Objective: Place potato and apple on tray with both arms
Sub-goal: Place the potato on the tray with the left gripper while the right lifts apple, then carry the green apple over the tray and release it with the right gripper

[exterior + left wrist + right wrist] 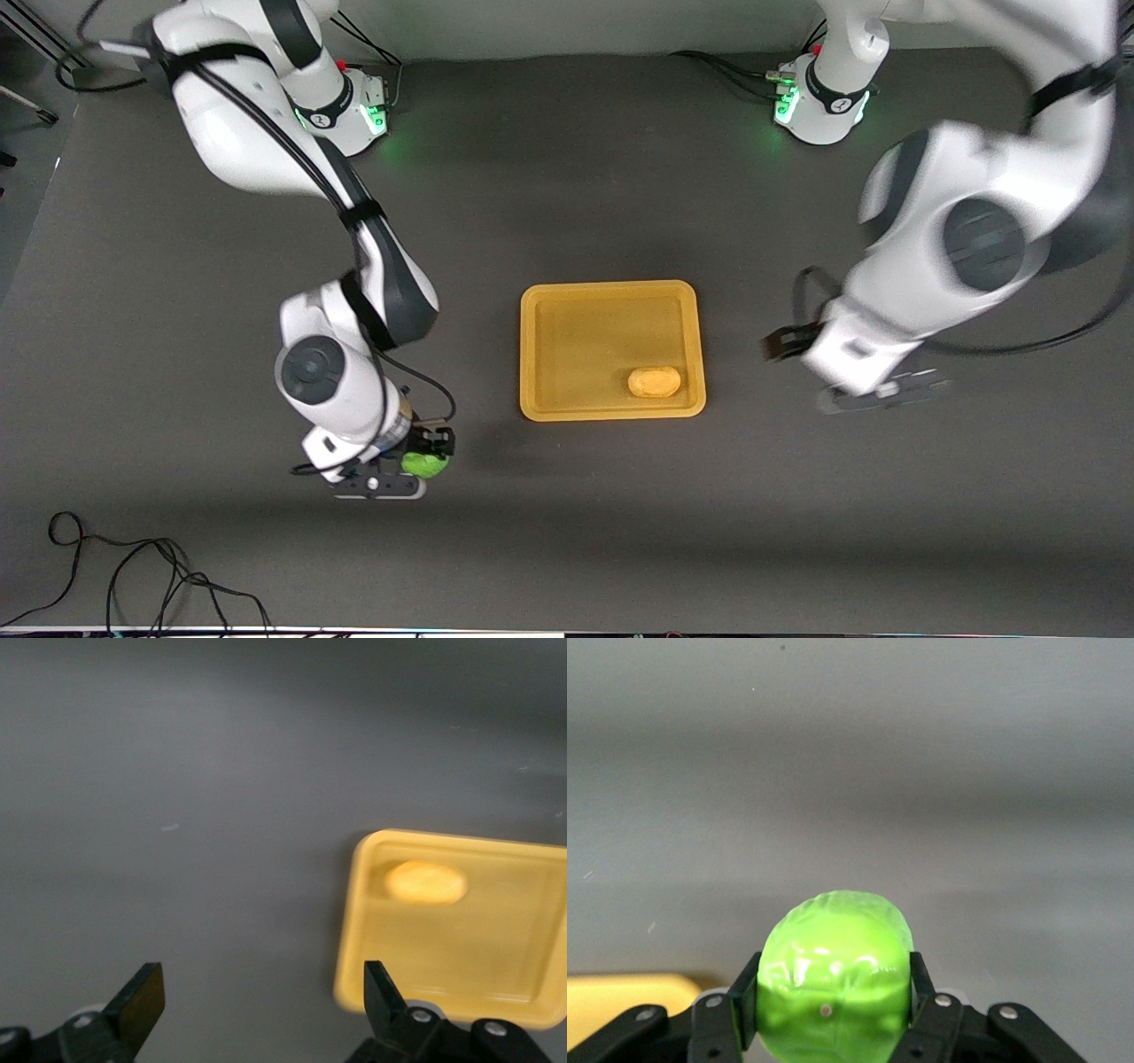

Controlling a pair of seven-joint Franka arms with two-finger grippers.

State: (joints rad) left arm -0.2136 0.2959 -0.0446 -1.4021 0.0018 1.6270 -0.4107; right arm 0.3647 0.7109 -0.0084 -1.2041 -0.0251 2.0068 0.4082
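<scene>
The orange-yellow tray lies mid-table. The potato rests inside it, in the corner nearest the front camera toward the left arm's end. My right gripper is shut on the green apple over the bare table, off the tray's right-arm end. In the right wrist view the apple sits between the fingers of the gripper, with a tray corner at the edge. My left gripper is open and empty over the table beside the tray's left-arm end. The left wrist view shows this gripper, the tray and the potato.
Loose black cables lie on the table near the front edge at the right arm's end. The arm bases stand along the back edge. The right arm's forearm hangs over the table beside the tray.
</scene>
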